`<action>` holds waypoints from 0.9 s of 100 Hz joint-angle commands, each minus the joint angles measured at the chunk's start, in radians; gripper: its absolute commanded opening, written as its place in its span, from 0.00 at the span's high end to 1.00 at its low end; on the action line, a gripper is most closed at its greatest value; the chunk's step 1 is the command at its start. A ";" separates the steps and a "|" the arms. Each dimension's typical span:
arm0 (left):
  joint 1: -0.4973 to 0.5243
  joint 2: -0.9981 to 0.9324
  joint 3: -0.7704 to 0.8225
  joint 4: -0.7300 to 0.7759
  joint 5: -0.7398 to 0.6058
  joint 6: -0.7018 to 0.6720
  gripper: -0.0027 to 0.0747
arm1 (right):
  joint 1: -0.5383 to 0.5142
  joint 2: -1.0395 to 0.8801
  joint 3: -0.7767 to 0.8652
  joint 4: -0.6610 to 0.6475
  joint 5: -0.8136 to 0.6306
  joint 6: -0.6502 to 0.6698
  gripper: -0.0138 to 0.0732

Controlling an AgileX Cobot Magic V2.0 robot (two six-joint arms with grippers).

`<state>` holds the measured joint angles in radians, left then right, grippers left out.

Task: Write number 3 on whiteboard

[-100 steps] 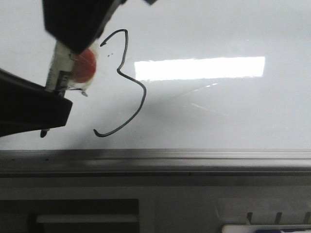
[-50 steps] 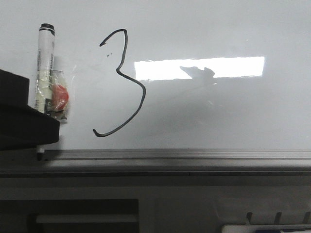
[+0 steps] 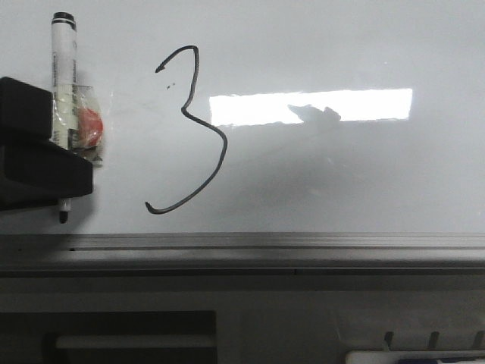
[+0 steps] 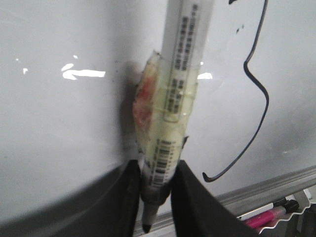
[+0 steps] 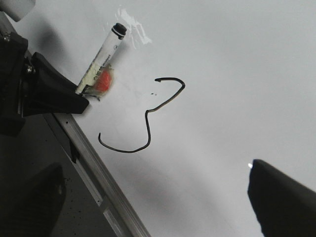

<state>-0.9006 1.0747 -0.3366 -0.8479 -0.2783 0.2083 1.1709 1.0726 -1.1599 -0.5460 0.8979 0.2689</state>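
Note:
The number 3 (image 3: 225, 144) is a thin dark angular stroke on the whiteboard (image 3: 341, 174). It also shows in the left wrist view (image 4: 267, 98) and the right wrist view (image 5: 148, 123). My left gripper (image 3: 64, 178) (image 4: 157, 190) is shut on a white marker (image 3: 62, 68) (image 4: 173, 98), left of the 3. The marker has its black cap end up and its tip (image 3: 63, 216) just above the rail. Clear tape with a red blob (image 3: 89, 125) is wrapped round the marker. My right gripper (image 5: 163, 217) is open and empty; two dark fingers show.
A grey metal edge rail (image 3: 303, 246) runs along the board's near side. A pink marker (image 4: 269, 217) lies below the rail. A bright rectangular light reflection (image 3: 364, 105) sits right of the 3, with a dark arm reflection in it.
The right arm has left the close foreground. The left gripper has carried the marker up the board, so the tip has risen from the rail. The 3 is unchanged.

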 commanded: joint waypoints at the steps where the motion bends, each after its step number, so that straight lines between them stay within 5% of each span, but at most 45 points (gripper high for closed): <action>1: 0.002 -0.008 -0.031 0.005 -0.087 -0.009 0.56 | -0.004 -0.019 -0.032 -0.042 -0.043 0.005 0.07; 15: 0.002 -0.008 -0.031 0.005 -0.161 -0.009 0.36 | -0.004 -0.019 -0.032 -0.042 -0.043 0.005 0.07; 40: 0.002 -0.041 -0.031 0.005 -0.160 0.080 0.36 | -0.004 -0.022 -0.032 -0.056 -0.038 0.007 0.08; 49: 0.002 -0.094 -0.031 0.005 -0.164 0.202 0.37 | -0.004 -0.037 -0.030 -0.058 -0.029 0.016 0.20; 59: 0.002 -0.169 -0.031 0.001 -0.164 0.240 0.47 | -0.004 -0.065 -0.016 -0.058 -0.023 0.016 0.51; 70: 0.002 -0.261 -0.031 0.016 -0.148 0.280 0.78 | -0.004 -0.114 0.019 -0.066 -0.036 0.017 0.90; 76: 0.002 -0.305 -0.031 0.039 -0.120 0.322 0.99 | -0.004 -0.147 0.054 -0.074 -0.065 0.049 0.91; 90: 0.002 -0.389 -0.011 0.120 -0.043 0.392 0.99 | -0.004 -0.268 0.195 -0.157 -0.166 0.175 0.91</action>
<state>-0.9006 0.7261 -0.3390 -0.7925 -0.3172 0.5635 1.1709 0.8805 -1.0059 -0.6107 0.8424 0.3745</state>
